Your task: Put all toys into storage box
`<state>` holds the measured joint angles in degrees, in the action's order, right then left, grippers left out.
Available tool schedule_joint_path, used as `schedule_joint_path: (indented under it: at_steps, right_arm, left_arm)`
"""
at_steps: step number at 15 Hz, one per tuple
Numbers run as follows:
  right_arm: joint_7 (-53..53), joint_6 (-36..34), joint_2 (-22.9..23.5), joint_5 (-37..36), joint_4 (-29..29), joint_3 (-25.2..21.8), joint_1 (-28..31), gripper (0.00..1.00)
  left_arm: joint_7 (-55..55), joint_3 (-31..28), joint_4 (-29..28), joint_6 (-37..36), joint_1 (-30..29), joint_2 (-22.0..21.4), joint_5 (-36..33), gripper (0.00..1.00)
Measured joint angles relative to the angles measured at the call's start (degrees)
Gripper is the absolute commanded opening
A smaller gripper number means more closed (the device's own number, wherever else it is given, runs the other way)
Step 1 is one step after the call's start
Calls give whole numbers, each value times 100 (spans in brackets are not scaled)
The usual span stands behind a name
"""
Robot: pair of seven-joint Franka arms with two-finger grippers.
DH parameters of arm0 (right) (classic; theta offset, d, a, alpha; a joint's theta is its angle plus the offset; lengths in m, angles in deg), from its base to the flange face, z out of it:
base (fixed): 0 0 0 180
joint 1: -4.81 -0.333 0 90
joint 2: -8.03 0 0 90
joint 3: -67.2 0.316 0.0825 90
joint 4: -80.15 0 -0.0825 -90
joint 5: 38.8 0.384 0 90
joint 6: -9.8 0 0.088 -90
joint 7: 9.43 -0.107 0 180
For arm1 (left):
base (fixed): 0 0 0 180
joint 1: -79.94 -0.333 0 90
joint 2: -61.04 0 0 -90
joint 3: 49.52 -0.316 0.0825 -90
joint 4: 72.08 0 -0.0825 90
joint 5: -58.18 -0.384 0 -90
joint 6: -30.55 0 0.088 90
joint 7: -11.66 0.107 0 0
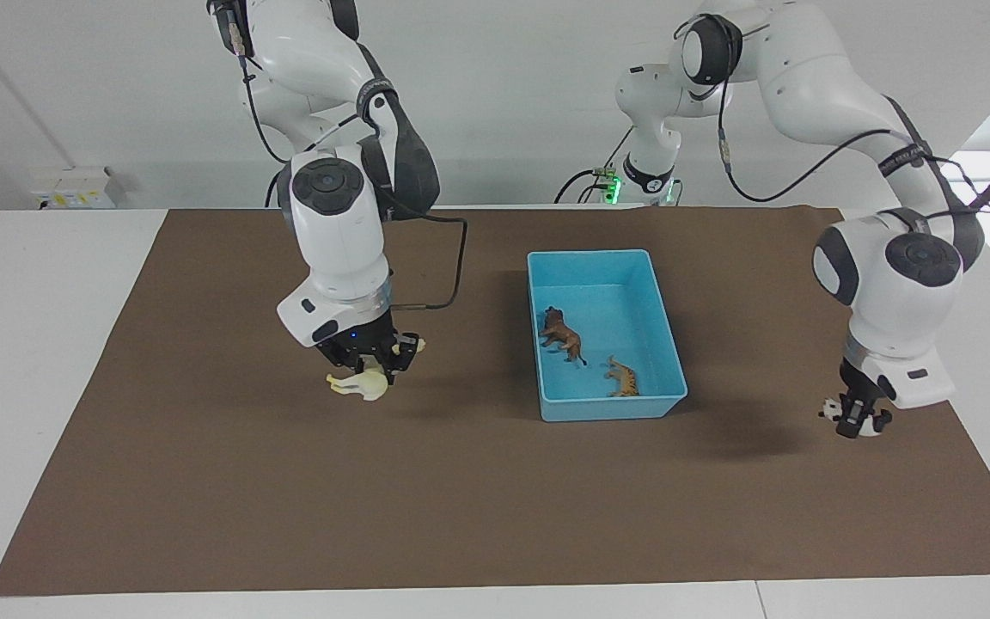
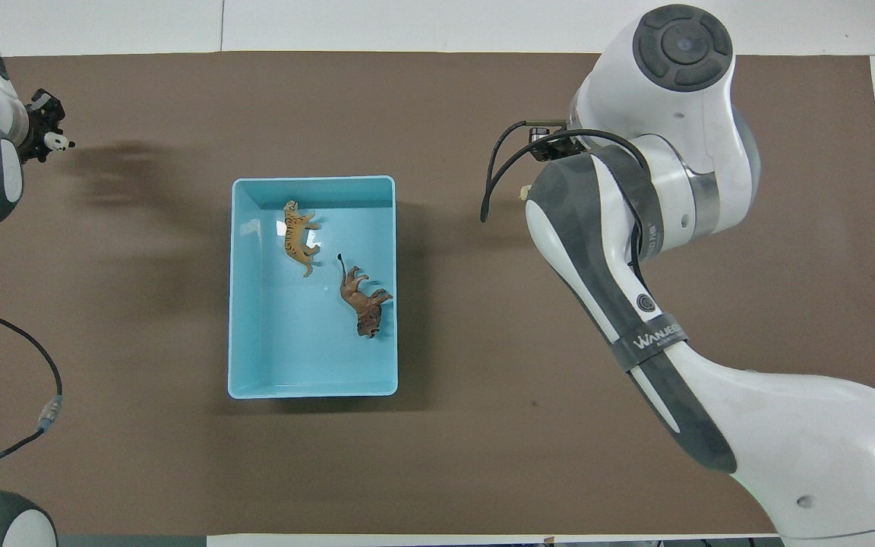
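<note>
Cream animal (image 1: 358, 384) clearly visible only in facing view, clamped by right gripper (image 1: 363, 376), 9 o'clock of box (image 1: 671, 357). Left gripper (image 1: 854, 419) clamped panda (image 1: 866, 425).

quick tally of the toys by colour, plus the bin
orange striped tiger, in the bin: 1
brown maned animal, in the bin: 1
cream-white animal, held by the right end effector: 1
black-and-white panda, held by the left end effector: 1
light-blue bin: 1
total: 5
</note>
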<state>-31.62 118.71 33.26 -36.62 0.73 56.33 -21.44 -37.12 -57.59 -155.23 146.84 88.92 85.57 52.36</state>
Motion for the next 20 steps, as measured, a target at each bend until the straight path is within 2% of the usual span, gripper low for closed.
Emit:
schedule_joint_path:
  at_steps: [3, 6, 7, 9, 11, 14, 17, 20]
  right_arm:
    - [1, -1, -8, 0, 0, 2, -5, 0]
    - [1, -1, -8, 0, 0, 2, -5, 0]
    - [1, -1, -8, 0, 0, 2, -5, 0]
    - [1, -1, -8, 0, 0, 3, -5, 0]
    - [1, -1, -8, 0, 0, 3, -5, 0]
    - [1, -1, -8, 1, 3, 9, -6, 0]
    - [1, 28, -9, 290, 190, 47, -27, 0]
    - [-65, 321, 45, 986, 552, 112, -184, 0]
  left_arm:
    - [1, 318, -434, -633, 280, -839, 585, 0]
    - [-355, 378, -1472, -373, 1057, -1359, 780, 0]
    - [-672, 388, -1931, 43, 1408, -1485, 788, 14]
    - [-1193, 401, -2652, 761, 1945, -1654, 788, 100]
    - [-1340, 399, -2962, 997, 2142, -1760, 789, 100]
    - [-1228, 245, -2881, 795, 2069, -1976, 785, 100]
    - [-138, 167, -2146, -571, 1517, -2340, 770, 100]
    - [2070, 125, -1380, -2185, 610, -2689, 728, 100]
